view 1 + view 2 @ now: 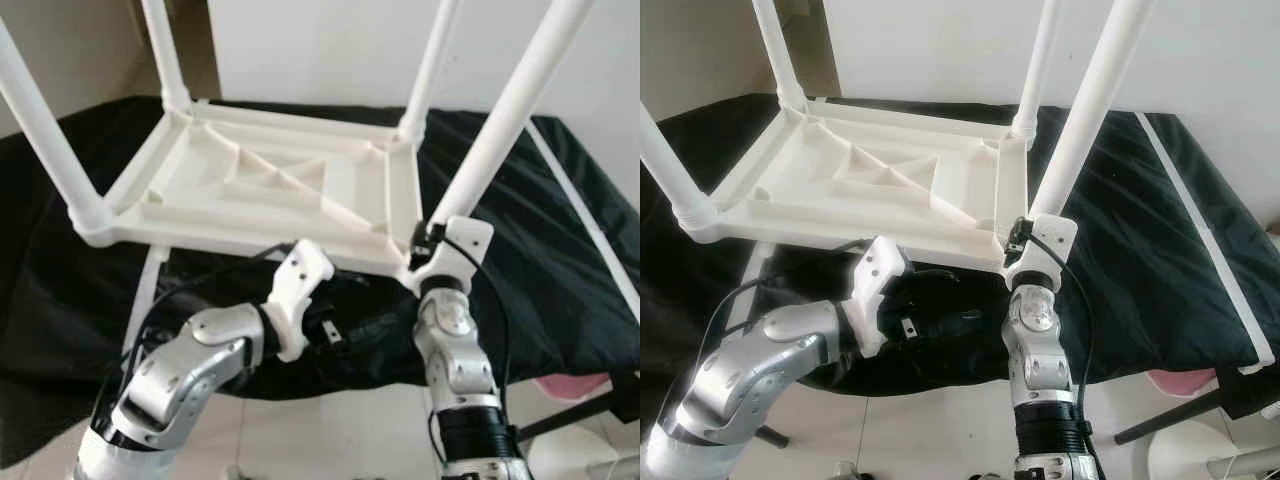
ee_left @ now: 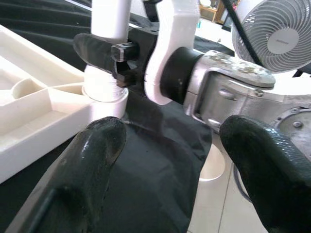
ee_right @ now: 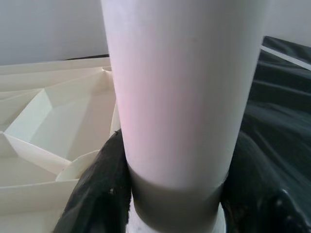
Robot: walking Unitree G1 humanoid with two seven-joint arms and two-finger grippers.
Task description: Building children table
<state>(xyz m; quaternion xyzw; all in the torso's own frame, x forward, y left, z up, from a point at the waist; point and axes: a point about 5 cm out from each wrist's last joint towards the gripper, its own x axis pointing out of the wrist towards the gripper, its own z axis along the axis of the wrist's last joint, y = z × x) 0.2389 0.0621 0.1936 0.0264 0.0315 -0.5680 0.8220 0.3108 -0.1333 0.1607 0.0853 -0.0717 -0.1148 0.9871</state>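
You've got a black cloth (image 1: 560,250) draped over a raised surface, and the upside-down white table top (image 1: 270,185) lies on it, ribbed underside up, sitting at the near edge of the cloth. Four white legs stick up from its corners: near-left leg (image 1: 45,130), far-left leg (image 1: 160,50), far-right leg (image 1: 430,65), near-right leg (image 1: 510,115).

Your right gripper (image 3: 170,194) is at the near-right corner, its two black fingers (image 3: 92,194) clamped either side of the near-right leg, low down, just above the corner socket. The left wrist view shows the same grip from the side: a black finger wrapped against the leg right above the socket.

Your left gripper (image 2: 170,170) hangs just in front of the table's near edge, left of the right gripper, over the cloth where it drapes down. Its fingers (image 2: 92,165) are spread wide with nothing between them.

A white fan (image 2: 272,34) stands behind the right arm in the left wrist view. Pale tiled floor (image 1: 330,430) below. A pink item (image 1: 570,385) sits under the cloth edge at right; you can't tell what it is.
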